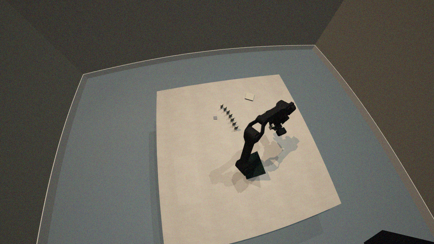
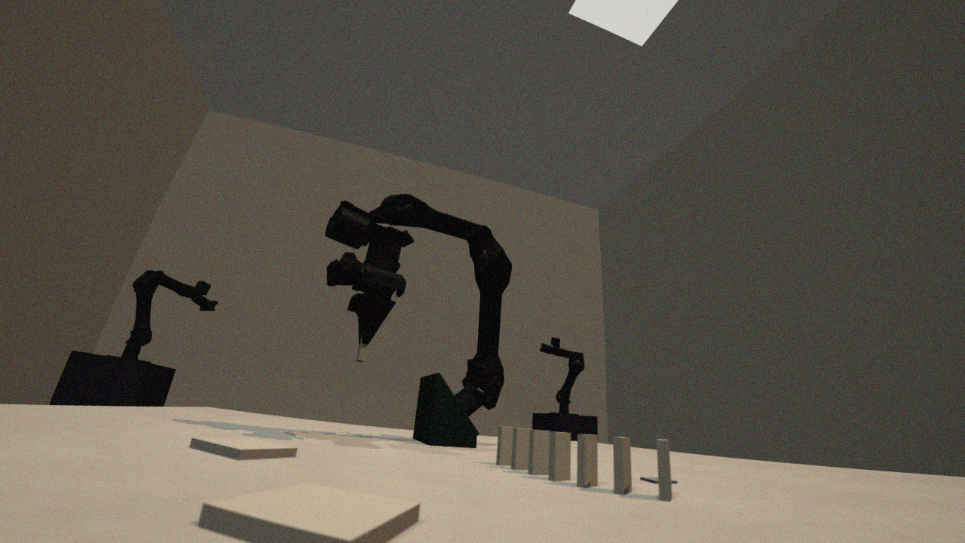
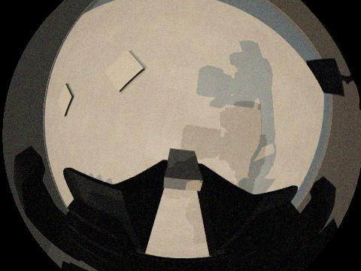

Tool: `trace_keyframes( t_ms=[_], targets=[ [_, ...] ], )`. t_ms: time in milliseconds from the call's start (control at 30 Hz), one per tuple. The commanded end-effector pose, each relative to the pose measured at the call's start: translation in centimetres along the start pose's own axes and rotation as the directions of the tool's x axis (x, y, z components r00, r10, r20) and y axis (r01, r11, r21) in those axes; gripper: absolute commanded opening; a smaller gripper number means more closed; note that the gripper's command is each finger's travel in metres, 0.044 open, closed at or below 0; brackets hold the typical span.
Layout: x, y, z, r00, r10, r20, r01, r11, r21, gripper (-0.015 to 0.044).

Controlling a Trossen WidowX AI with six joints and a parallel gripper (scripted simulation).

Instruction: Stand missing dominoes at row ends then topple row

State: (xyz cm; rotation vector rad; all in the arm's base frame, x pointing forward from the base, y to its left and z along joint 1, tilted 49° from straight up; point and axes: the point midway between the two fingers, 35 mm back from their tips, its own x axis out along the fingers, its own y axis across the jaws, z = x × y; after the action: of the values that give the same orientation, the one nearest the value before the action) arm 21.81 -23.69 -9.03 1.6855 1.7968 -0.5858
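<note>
From where I stand, I can see the black arm (image 1: 248,148) (image 2: 490,317) arched over the desk (image 1: 188,182) (image 2: 810,513) (image 3: 94,132), its jaws closed on a domino (image 2: 359,352) (image 3: 183,169) and pointing down. That piece is up in the air, well above the surface, with much of it hidden by the black fingers when I look from the side; only its slim lower part pokes out beneath them

The row of standing dominoes (image 1: 230,116) (image 2: 559,456) is well apart from the held one. I count seven of them, all upright, in a line that bends slightly, and the held piece is not yet set at either end

Two pale slabs lie flat on the desk. One slab (image 1: 249,96) (image 2: 310,510) (image 3: 65,98) is farther from the arm's base (image 1: 257,169) (image 2: 438,418), while the other slab (image 2: 243,446) (image 3: 125,71) is mostly hidden under the arm from above. A small grey square (image 1: 215,117) (image 2: 657,480) lies flat near the row, on the side away from the slabs

Past the desk, two more black arms rise, one at the left (image 2: 142,303) and one at the right (image 2: 573,378) as I look across, each on its own dark block
</note>
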Motion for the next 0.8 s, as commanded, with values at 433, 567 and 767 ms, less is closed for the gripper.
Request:
trace_keyframes(
  t_ms=[433,567,767],
  targets=[
    [-1.5,8.5,-16.0,1.000,-0.008,-0.013,-0.010,0.294,-0.956,0.0107],
    [-1.0,9.3,-19.8,1.000,-0.008,-0.025,-0.025,0.013,-1.000,0.0107],
    [-1.0,9.4,-20.0,1.000,-0.008,-0.026,-0.026,0.001,-1.000,0.0107]
  ],
)
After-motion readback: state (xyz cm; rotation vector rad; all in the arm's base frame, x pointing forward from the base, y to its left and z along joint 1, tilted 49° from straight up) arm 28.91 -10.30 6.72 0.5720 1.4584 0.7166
